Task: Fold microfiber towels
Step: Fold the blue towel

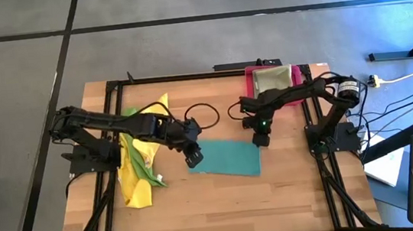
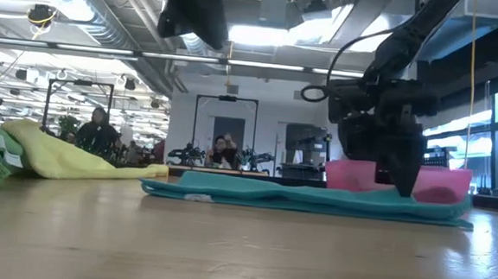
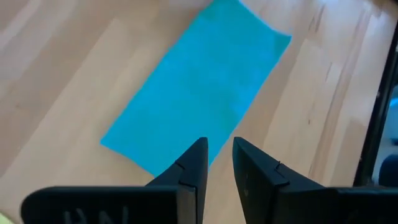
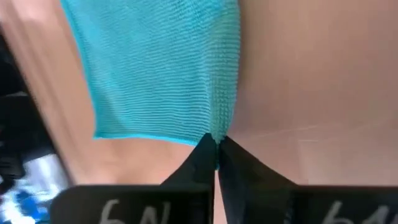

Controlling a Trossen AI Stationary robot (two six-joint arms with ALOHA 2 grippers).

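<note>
In the high view the teal towel (image 1: 228, 158) lies flat as a rectangle at the centre of the wooden counter (image 1: 292, 199), with the right pincer (image 1: 260, 139) on its upper right corner and the left pincer (image 1: 194, 159) at its left edge; the yellow and green towels (image 1: 141, 162) sit heaped at the left, and the pink tray (image 1: 274, 82) holds an olive cloth at the upper right. In the low view the right pincer (image 2: 405, 179) presses down onto the towel's right end. The left wrist view shows the left pincer (image 3: 219, 160) empty, fingers slightly apart, poised above the near edge of the towel (image 3: 199, 87). The right wrist view shows the right pincer (image 4: 216, 152) clamped on the towel's corner (image 4: 214, 134). The fold should go cleanly if the right arm lifts just enough to clear the counter, carries the corner straight across, and the left pincer grips its own corner to keep edges aligned.
</note>
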